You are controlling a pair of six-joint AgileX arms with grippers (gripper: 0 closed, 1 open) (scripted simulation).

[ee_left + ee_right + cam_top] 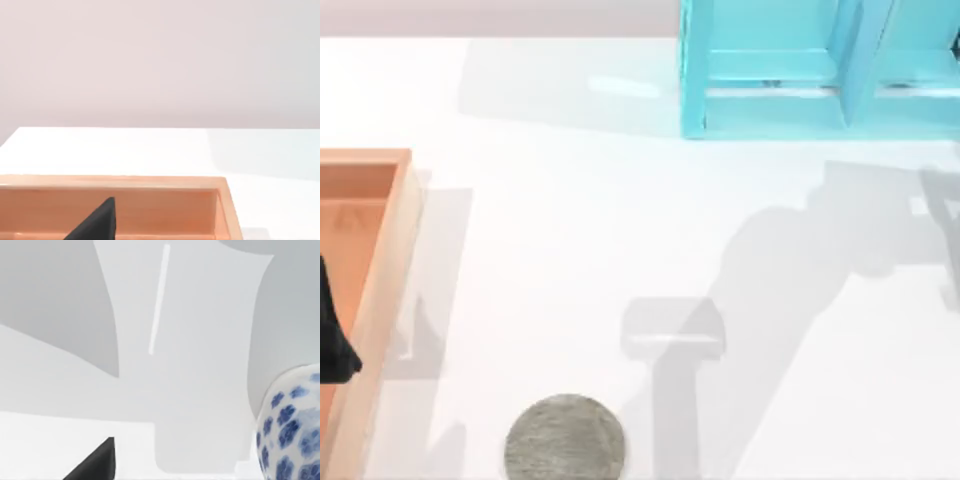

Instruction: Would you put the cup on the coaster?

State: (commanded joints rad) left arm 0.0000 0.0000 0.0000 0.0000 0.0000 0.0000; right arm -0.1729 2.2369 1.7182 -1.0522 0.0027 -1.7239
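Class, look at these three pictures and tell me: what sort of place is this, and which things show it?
Probably a rendered test tabletop rather than a real room: a plain white table carrying a few unrelated props, namely a grey coaster, a wooden tray and a turquoise rack, before a blank wall.

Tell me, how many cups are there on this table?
1. The cup, white with blue flowers, appears at the edge of the right wrist view, close to that arm's camera. The top view shows the coaster bare near the front edge, so more cups could sit outside the pictures.
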